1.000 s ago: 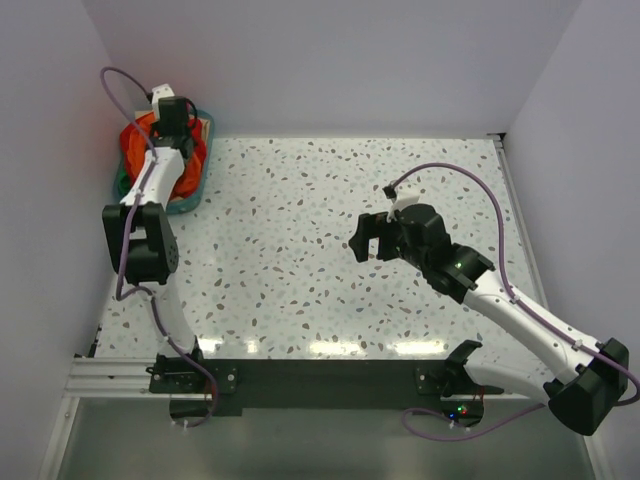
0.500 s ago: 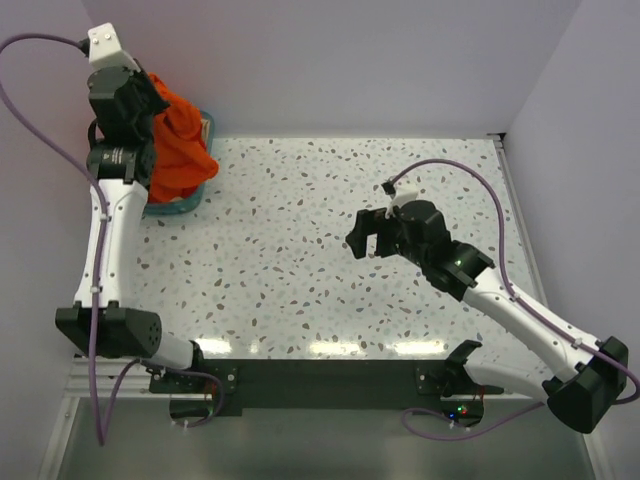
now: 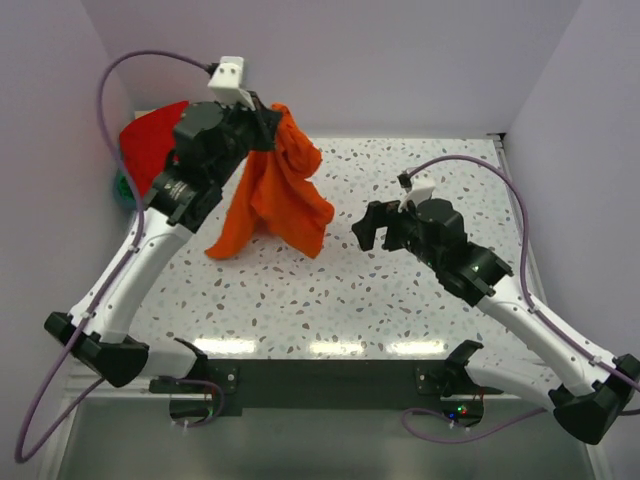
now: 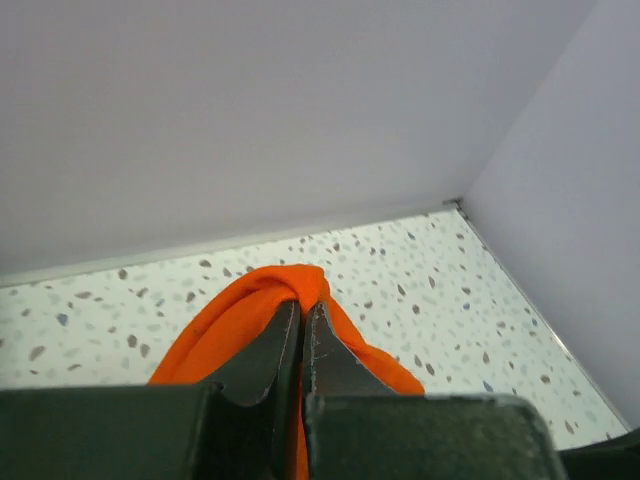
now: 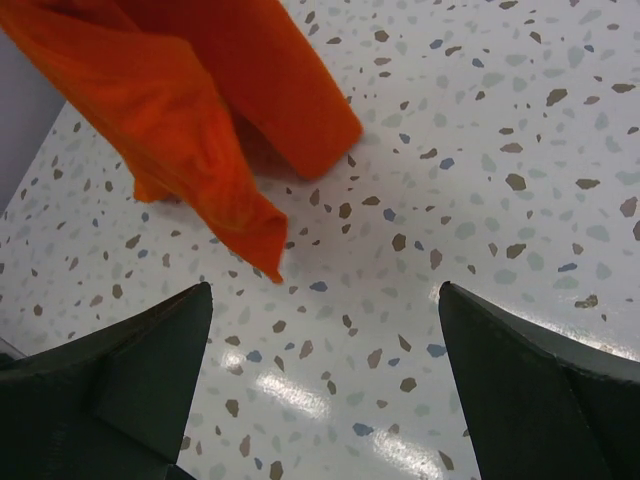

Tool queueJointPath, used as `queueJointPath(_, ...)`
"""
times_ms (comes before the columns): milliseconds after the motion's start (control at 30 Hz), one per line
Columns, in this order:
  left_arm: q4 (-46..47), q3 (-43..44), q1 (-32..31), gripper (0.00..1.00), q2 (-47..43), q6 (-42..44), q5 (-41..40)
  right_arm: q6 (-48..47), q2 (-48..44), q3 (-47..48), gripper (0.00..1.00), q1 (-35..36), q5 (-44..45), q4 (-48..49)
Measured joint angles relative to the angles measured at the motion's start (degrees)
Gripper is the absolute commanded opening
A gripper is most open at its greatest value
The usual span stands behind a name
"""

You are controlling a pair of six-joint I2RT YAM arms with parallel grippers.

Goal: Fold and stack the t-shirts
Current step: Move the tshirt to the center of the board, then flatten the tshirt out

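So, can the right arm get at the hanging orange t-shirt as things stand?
Probably yes. The right gripper is open and faces the orange t-shirt, which dangles from the shut left gripper. Only bare table lies between them.

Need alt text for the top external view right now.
The left hand pinches an orange t-shirt, which hangs bunched over the left-centre of the speckled table. The right hand hovers open to its right, holding nothing. Red cloth shows at the far-left edge.
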Motion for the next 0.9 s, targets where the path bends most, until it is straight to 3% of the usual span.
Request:
queueJointPath(133, 0.9, -1.1, -3.6, 0.00, 7.8, -3.0, 2.3, 0.8, -0.8, 0.0, 0.98, 0.0, 1.3, -0.1)
queueJointPath(200, 1.1, 0.4, -4.1, 0.13, 14.3, -4.3, 3.9, 1.3, -0.3, 0.0, 0.98, 0.0, 2.0, -0.3)
queueJointPath(233, 1.0, 2.2, -4.1, 0.33, 18.6, -4.9, 5.1, 1.6, 0.2, 0.0, 0.98, 0.0, 2.3, -0.4)
queueJointPath(333, -2.6, 14.0, -4.0, 0.53, 34.0, -6.5, 7.5, 2.4, 2.7, -0.1, 0.97, 0.0, 3.3, -0.5)
queueJointPath(400, -6.0, 20.3, -3.7, 0.61, 41.3, -7.2, 8.1, 3.2, 4.9, -0.2, 0.96, 0.0, 3.9, -0.9)
queueJointPath(467, -8.3, 19.8, -3.4, 0.63, 43.0, -8.0, 7.4, 4.1, 7.0, -0.8, 0.96, 0.0, 4.6, -1.5)
queueJointPath(533, -7.2, 12.0, -2.9, 0.67, 39.1, -9.2, 5.2, 5.2, 8.5, -2.4, 0.94, 0.0, 4.7, -1.8)
queueJointPath(633, -4.0, -8.0, -0.6, 0.65, 26.4, -12.7, 3.4, 7.0, 9.9, -6.3, 0.88, 0.0, 3.8, -1.1)
queueJointPath(733, -1.1, -25.2, 5.4, 0.63, 13.0, -17.0, 3.1, 8.8, 13.2, -9.9, 0.88, 0.1, 2.0, 0.8)
queueJointPath(833, 1.8, -35.3, 11.1, 0.63, 5.4, -20.1, 1.2, 9.9, 18.4, -11.4, 0.88, 0.3, 1.8, 2.3)
queueJointPath(900, 3.1, -38.4, 11.3, 0.63, 4.7, -21.2, 0.7, 10.3, 21.0, -11.5, 0.88, 0.3, 1.9, 3.5)
